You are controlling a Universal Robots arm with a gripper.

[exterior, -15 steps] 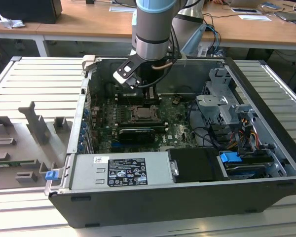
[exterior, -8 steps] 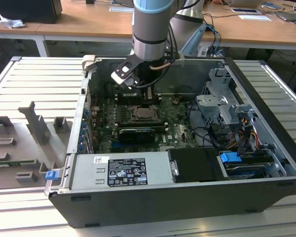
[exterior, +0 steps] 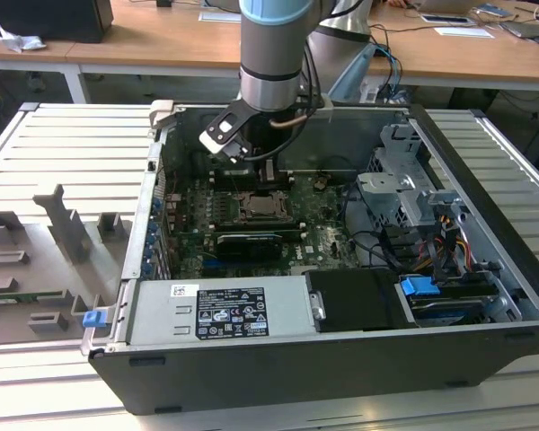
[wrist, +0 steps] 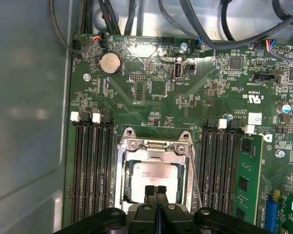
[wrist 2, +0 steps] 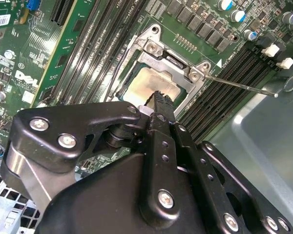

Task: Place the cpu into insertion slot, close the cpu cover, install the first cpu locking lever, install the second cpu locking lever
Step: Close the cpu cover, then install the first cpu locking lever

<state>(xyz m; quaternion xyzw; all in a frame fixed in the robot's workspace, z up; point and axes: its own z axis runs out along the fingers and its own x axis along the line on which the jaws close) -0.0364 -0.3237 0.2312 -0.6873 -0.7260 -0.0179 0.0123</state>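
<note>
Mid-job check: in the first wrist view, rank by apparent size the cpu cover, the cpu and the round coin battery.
1. cpu cover: largest.
2. cpu: seen through the cover's window, one edge hidden by the tool.
3. coin battery: smallest, though it seems farther from the camera, which may shrink it.

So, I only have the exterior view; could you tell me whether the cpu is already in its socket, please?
Observer: Yes; in the first wrist view the cpu lies flat with the cpu cover down around it.
Operator: Thank you; and the gripper?
Observer: The gripper is shut, poised over the cpu's edge.
Operator: Any lever loose?
Observer: In the second wrist view a thin lever sticks out sideways past the cover's corner.
</note>
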